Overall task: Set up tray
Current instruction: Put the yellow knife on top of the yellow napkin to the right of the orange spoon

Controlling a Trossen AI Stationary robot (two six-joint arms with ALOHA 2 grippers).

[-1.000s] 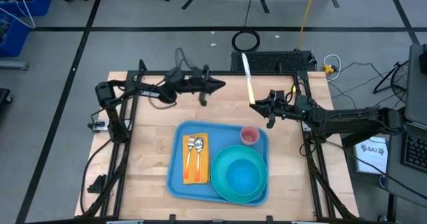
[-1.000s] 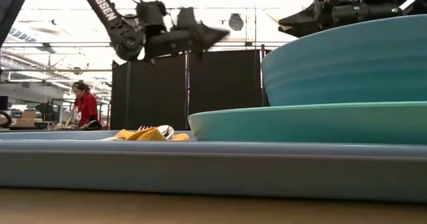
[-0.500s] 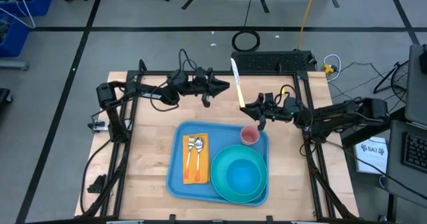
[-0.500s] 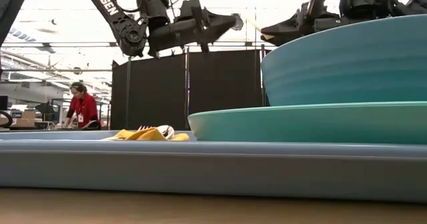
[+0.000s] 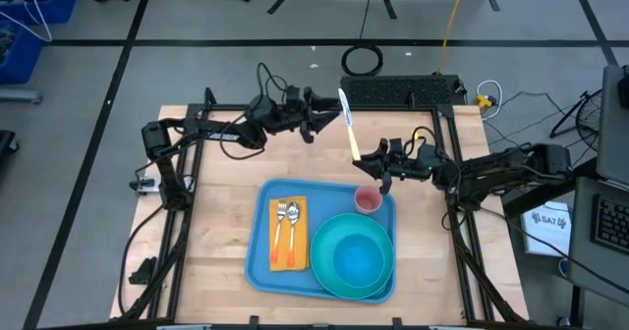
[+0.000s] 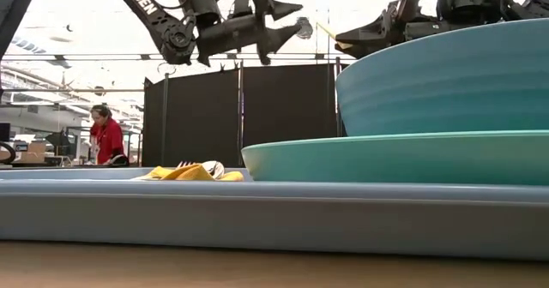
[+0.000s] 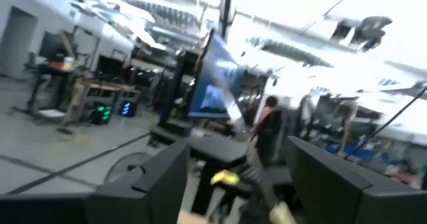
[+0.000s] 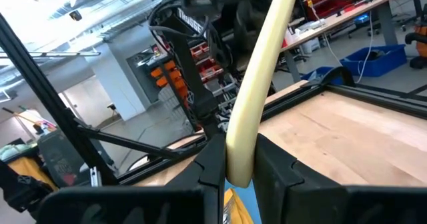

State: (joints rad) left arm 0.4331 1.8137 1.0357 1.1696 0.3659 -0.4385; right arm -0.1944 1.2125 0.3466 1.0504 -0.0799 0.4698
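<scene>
While the right gripper (image 5: 376, 163) clamps the pale utensil (image 5: 347, 124) near its base and the left gripper (image 5: 332, 112) stands spread at its tip, we risk a tilt — a drop beyond the tray (image 5: 257, 261).

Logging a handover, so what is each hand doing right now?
Left hand: open, holding nothing, raised beside the knife's far end.
Right hand: shut on the cream-handled knife, above the tray's far edge.
</scene>
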